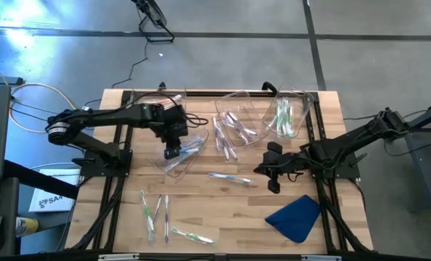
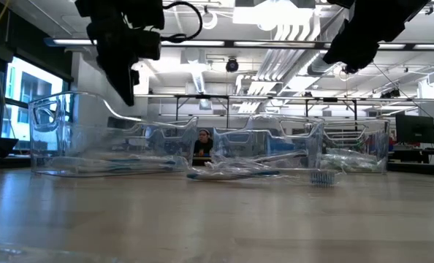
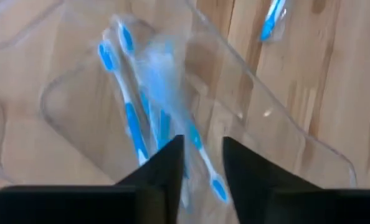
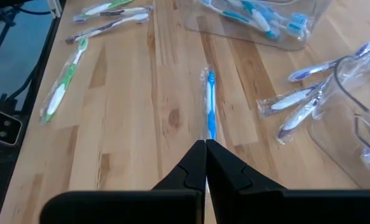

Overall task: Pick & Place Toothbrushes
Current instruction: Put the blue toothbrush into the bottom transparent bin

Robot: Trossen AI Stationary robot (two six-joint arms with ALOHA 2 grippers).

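While the left pincer (image 1: 172,153) hangs over the left clear bin (image 1: 190,161), its fingers (image 3: 166,168) are parted with a gap, gripping nothing, and blue toothbrushes (image 3: 135,118) lie in the bin right below them. Over on the other side, the right pincer (image 1: 273,187) is closed tight and empty, hovering above the worktop (image 1: 230,210). One blue toothbrush (image 4: 210,106) lies loose on the wood just ahead of it. Green ones (image 1: 152,210) sit scattered near the front-left edge, and a blue cloth (image 1: 295,216) rests front-right.
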